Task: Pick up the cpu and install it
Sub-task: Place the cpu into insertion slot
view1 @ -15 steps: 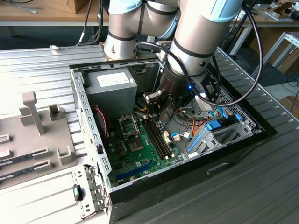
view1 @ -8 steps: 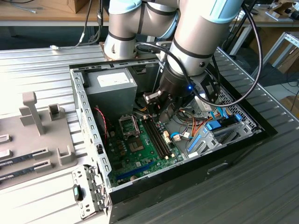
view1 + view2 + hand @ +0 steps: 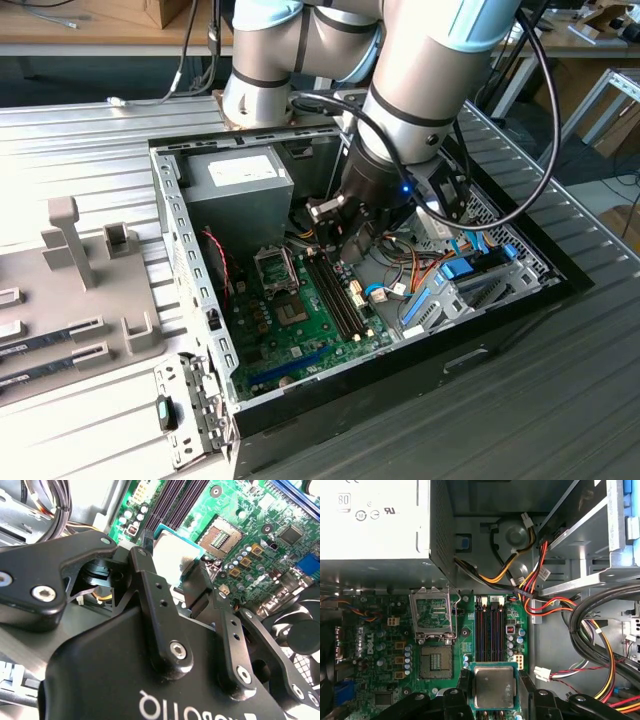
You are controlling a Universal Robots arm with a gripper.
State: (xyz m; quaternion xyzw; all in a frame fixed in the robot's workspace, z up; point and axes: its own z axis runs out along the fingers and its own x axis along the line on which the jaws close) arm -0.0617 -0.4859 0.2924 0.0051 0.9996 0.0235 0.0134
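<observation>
The cpu (image 3: 493, 686), a small square chip with a silver-grey top and a green rim, sits between my gripper's (image 3: 494, 696) two black fingers (image 3: 462, 681), which are shut on its opposite edges. The second wrist view shows the cpu (image 3: 172, 555) held the same way, above the green motherboard (image 3: 240, 525). It hangs over the memory slots (image 3: 490, 625), off to one side of the open socket (image 3: 436, 661), whose metal load frame (image 3: 434, 615) is swung up. In the exterior view my gripper (image 3: 345, 228) is down inside the computer case, to the exterior view's right of the socket (image 3: 275, 268).
The grey power-supply box (image 3: 240, 190) stands at the back of the case (image 3: 180, 300). Bundles of coloured and black cables (image 3: 590, 630) run beside the memory slots. A drive bay with blue clips (image 3: 460, 285) fills the exterior view's right side. A grey fixture tray (image 3: 80, 290) lies outside the case.
</observation>
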